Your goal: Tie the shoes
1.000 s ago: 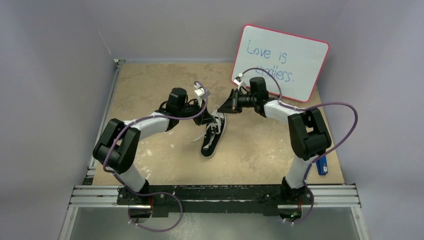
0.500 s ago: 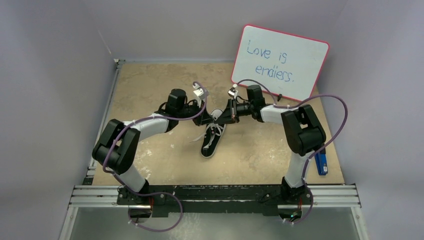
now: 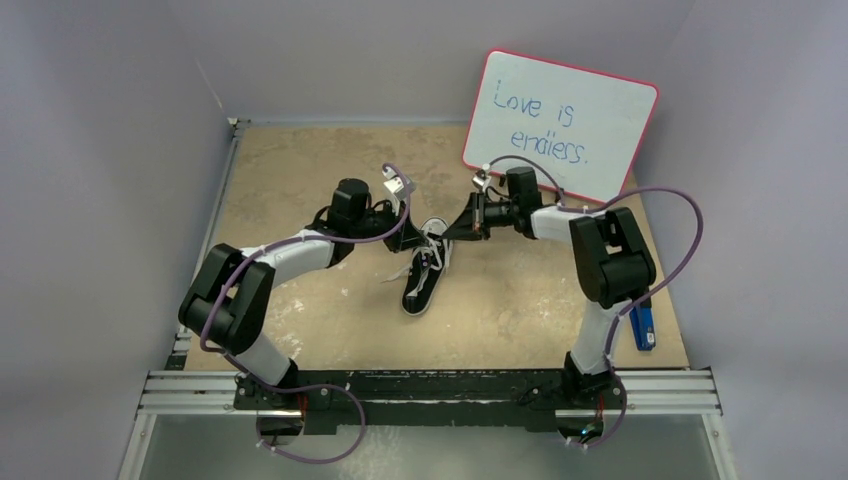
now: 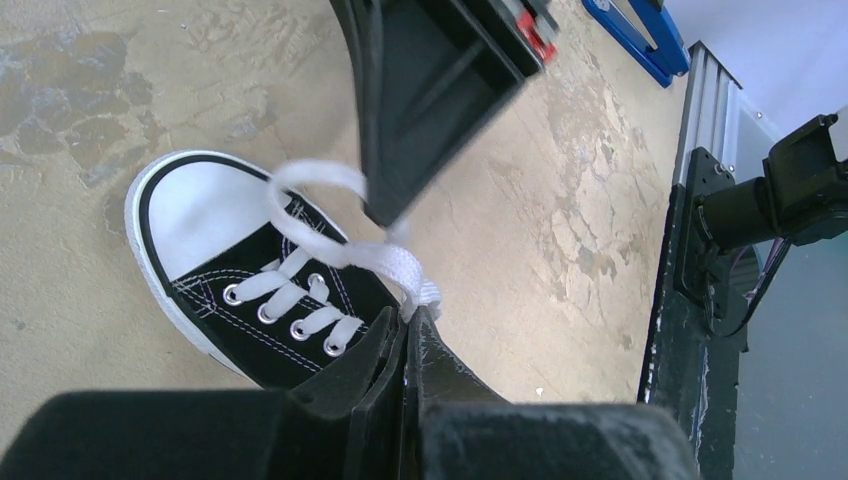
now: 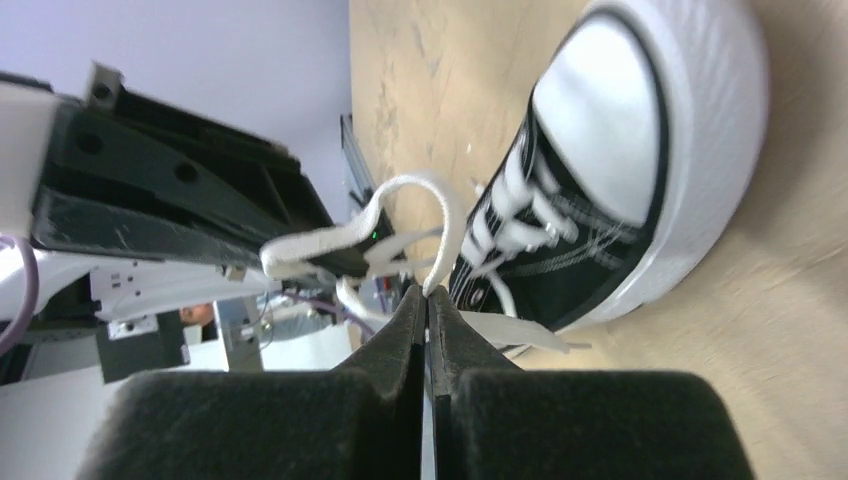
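Black sneaker (image 3: 424, 275) lying mid-table (image 3: 300, 180), toe pointing far, left gripper (image 4: 410, 322) just over its far end, pinching a white lace (image 4: 390, 262), right gripper (image 5: 428, 298) opposite, pinching a lace loop (image 5: 448, 225), whiteboard (image 3: 560, 125) propped far right.

One small blk canvas sneaker (image 3: 424, 270) is being seen near the middle of the table (image 3: 300, 310), sitting upright on its sole, slightly slanted in the top view. A white rubber toe cap (image 4: 200, 215) and white sole edge (image 5: 715, 160) are being shown. Long white laces (image 4: 385, 258) are being held up off the tongue in a raised loop (lower rows are being kept threaded thru metal eyelets (image 4: 232, 295)). One loose strand is being left trailing on the shoe's left.
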You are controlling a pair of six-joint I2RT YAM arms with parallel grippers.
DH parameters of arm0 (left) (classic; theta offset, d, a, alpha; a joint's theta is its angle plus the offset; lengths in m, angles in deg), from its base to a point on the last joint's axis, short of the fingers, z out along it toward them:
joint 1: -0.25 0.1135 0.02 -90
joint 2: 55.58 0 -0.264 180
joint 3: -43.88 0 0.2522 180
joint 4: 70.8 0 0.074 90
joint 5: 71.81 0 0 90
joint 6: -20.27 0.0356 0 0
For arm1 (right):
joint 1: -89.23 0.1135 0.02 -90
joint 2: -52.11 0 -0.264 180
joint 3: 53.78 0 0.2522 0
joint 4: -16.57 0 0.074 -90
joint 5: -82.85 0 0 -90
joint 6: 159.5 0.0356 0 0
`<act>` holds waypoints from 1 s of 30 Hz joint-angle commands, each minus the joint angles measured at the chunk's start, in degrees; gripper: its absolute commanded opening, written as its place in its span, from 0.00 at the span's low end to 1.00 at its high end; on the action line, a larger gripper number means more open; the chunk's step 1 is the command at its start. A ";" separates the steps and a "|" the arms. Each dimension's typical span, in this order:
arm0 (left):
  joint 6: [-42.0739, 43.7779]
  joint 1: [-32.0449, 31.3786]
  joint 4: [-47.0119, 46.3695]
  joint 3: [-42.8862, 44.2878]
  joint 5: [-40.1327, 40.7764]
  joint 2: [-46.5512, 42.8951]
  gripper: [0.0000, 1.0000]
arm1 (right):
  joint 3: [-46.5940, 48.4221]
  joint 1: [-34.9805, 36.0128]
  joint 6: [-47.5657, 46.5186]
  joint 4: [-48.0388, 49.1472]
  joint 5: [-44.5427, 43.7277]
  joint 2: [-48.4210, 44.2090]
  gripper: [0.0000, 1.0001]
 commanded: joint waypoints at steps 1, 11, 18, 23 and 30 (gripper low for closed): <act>0.55 0.27 -1.56 -0.08 -1.53 -2.58 0.00 | 6.39 0.19 -5.16 -0.68 -1.75 2.15 0.00; 0.09 0.34 -2.57 0.60 -2.10 -1.53 0.00 | 4.98 6.98 -4.44 5.75 6.34 5.49 0.00; 0.04 0.44 -1.98 2.43 1.88 2.81 0.00 | -4.32 6.80 13.63 32.76 14.40 7.12 0.01; 2.17 0.54 1.59 3.17 4.19 3.60 0.00 | -9.89 4.70 44.97 77.14 12.76 14.61 0.01; 0.56 0.56 0.35 3.27 5.09 3.87 0.00 | -9.47 4.98 35.64 66.10 12.94 11.89 0.00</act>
